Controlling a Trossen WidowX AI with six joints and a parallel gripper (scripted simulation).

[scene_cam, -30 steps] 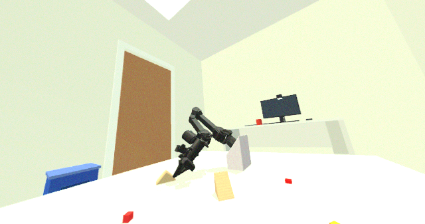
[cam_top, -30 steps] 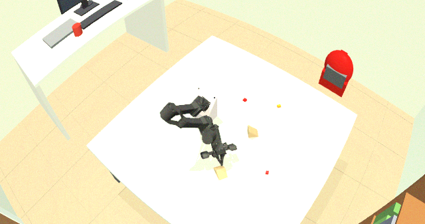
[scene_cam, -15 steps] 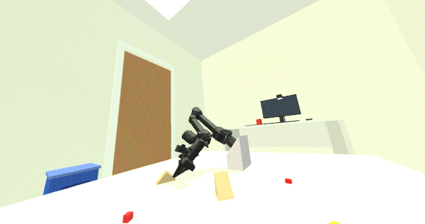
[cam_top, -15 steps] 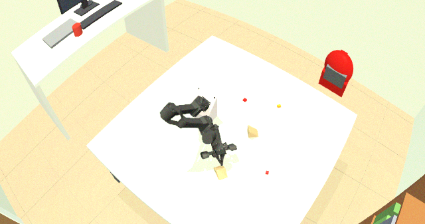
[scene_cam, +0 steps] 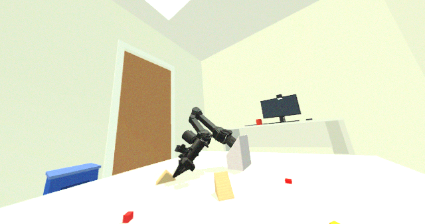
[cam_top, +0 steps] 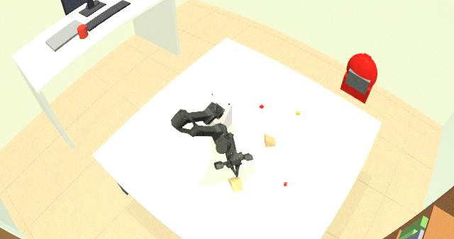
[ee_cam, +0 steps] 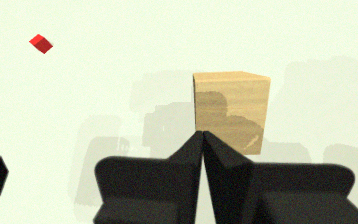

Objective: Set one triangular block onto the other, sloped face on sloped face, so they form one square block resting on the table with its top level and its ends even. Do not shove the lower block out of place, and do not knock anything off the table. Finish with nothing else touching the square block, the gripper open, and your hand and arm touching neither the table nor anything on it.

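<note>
One triangular block (cam_top: 235, 184) (scene_cam: 165, 177) (ee_cam: 232, 107) lies on the white table (cam_top: 142, 154), with a broad face toward the wrist camera. The other triangular block (cam_top: 269, 140) (scene_cam: 224, 186) stands apart from it on the table, its sloped face showing in the exterior view. My gripper (cam_top: 237, 176) (scene_cam: 174, 177) (ee_cam: 202, 136) is shut with nothing between its fingertips. The tips are low, close beside the first block; in the wrist view they overlap its lower left edge. Whether they touch the block or the table I cannot tell.
A pale wedge-shaped block (cam_top: 228, 116) (scene_cam: 240, 153) stands near the arm's base. Small red pieces (cam_top: 261, 106) (cam_top: 285, 184) (scene_cam: 288, 181) (scene_cam: 128, 217) (ee_cam: 41, 44) and a yellow piece (cam_top: 298, 113) (scene_cam: 334, 223) lie on the table.
</note>
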